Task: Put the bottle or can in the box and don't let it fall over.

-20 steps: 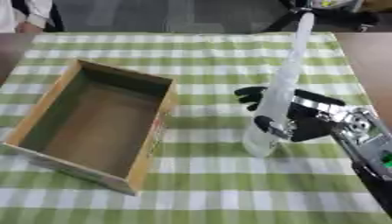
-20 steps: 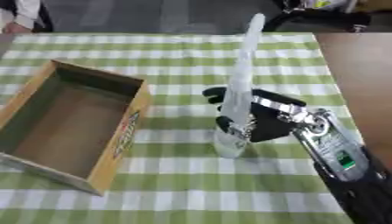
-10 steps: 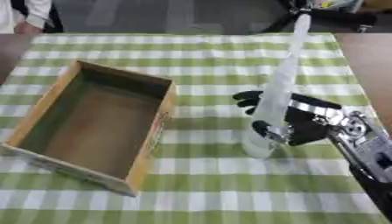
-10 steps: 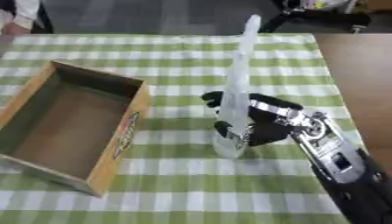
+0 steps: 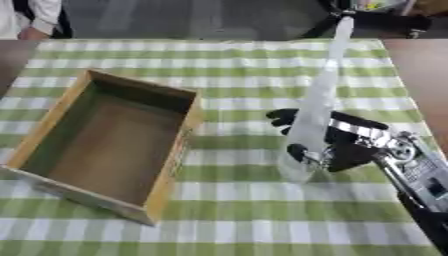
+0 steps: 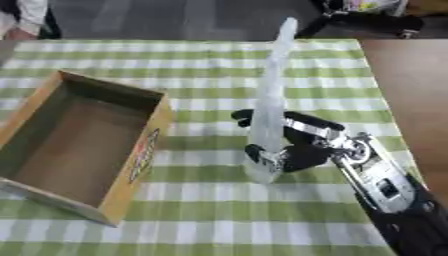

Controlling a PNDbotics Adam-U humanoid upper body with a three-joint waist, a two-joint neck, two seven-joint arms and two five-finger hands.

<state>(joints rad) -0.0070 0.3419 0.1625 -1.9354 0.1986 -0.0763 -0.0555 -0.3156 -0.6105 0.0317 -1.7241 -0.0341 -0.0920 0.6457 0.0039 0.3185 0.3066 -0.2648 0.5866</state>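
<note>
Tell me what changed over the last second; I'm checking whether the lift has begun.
Little moved. The right hand is open round the lower part of the tall clear bottle; the bottle still stands upright on the checked cloth, not visibly lifted. The cardboard box stays empty, to its left. The left hand is out of view.

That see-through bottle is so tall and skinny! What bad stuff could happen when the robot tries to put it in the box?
1. The bottle is very tall and narrow, and the right hand is open round it only near the bottom, so it could tip over while being carried.
2. The cardboard box has raised walls; the bottle's base could bump the near wall and topple.
3. Set down inside at a tilt, it may well fall over.
</note>
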